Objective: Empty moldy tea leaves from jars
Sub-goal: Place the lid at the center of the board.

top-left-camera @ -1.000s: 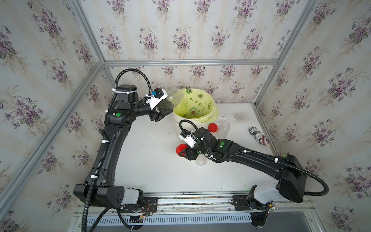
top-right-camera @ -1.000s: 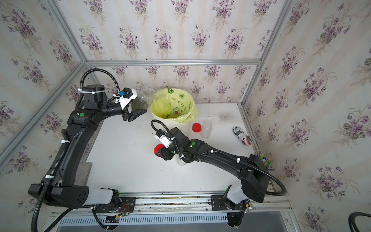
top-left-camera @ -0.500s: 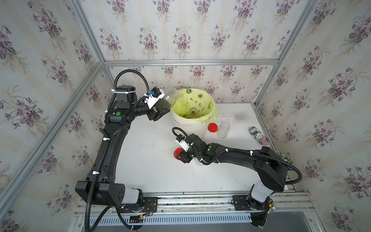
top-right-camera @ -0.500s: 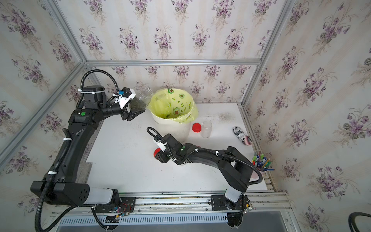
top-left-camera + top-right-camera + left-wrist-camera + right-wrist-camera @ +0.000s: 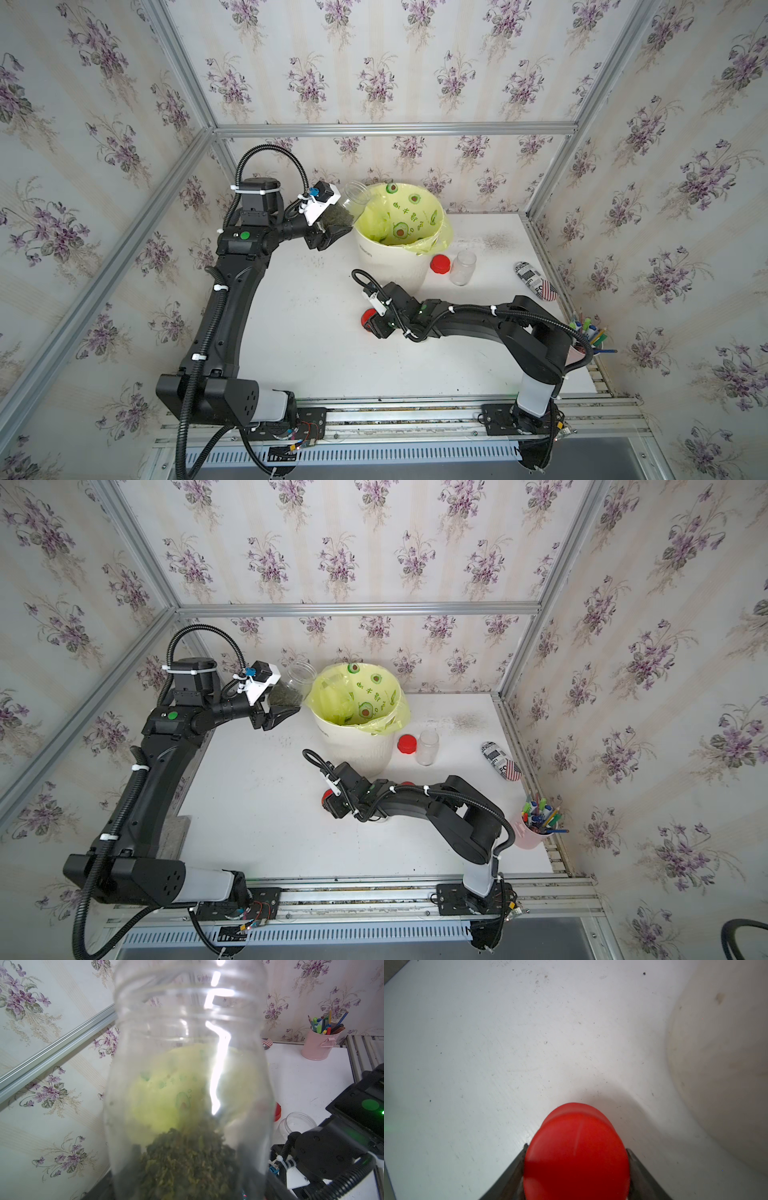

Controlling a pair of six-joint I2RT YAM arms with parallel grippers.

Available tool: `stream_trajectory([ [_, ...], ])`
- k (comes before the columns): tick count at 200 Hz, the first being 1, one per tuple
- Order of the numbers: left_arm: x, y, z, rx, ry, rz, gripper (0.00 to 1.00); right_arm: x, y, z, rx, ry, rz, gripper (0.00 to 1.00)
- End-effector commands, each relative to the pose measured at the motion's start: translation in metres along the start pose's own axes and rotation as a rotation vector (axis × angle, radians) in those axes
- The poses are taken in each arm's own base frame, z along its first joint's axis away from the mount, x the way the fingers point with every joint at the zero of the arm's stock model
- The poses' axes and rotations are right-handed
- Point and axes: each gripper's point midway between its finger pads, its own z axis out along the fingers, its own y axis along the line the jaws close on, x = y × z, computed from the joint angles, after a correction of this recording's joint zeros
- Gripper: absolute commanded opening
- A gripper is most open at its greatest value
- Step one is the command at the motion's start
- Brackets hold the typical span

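Against the frame a second back, the right arm (image 5: 478,322) is seen folded in, its elbow drawn from the counter (image 5: 311,353) edge toward 10 o'clock. The right pincer (image 5: 369,321) is kept at nearly the same spot, at 7 o'clock of the white bin (image 5: 386,270), and is clamped on a red lid (image 5: 577,1153). The left pincer (image 5: 334,226) is little changed and is still gripped around the open jar (image 5: 353,199). The jar is held in the air at 10 o'clock of the bin rim, tilted, with its mouth raised just beside the yellow-green liner (image 5: 415,199); contact with the liner cannot be told. The tea leaves (image 5: 338,216) are still lodged in the jar's lower end. In both top views a second red lid (image 5: 440,264) and an empty jar (image 5: 463,268) are shown just beside each other at 4 o'clock of the bin. The pink cup (image 5: 530,835) of pens is shown whole in a top view. Only in the left wrist view are the leaves seen close, as a clumped green-brown mass, with the liner blurred through the clear wall; the pincer's dark fingers are shown at the bottom, on both sides of the jar. Only in the right wrist view are the dark fingers (image 5: 512,1172) seen pressed on both sides of the lid, low over the counter, with the bin wall near.
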Motion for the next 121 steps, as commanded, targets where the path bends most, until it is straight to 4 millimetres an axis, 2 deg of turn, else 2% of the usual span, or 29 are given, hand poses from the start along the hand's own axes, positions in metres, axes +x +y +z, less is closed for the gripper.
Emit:
stream_trajectory([
  [1,-0.008,0.001,-0.002,0.001,-0.033,0.023,0.75,-0.003,-0.002,0.006,0.013,-0.014,0.005,0.32],
  [46,-0.008,0.001,-0.001,0.004,-0.034,0.024,0.75,0.001,-0.001,0.012,0.009,0.005,0.003,0.37],
  [121,-0.008,0.001,-0.001,0.006,-0.036,0.024,0.76,0.007,-0.001,0.018,0.005,0.041,-0.003,0.54],
])
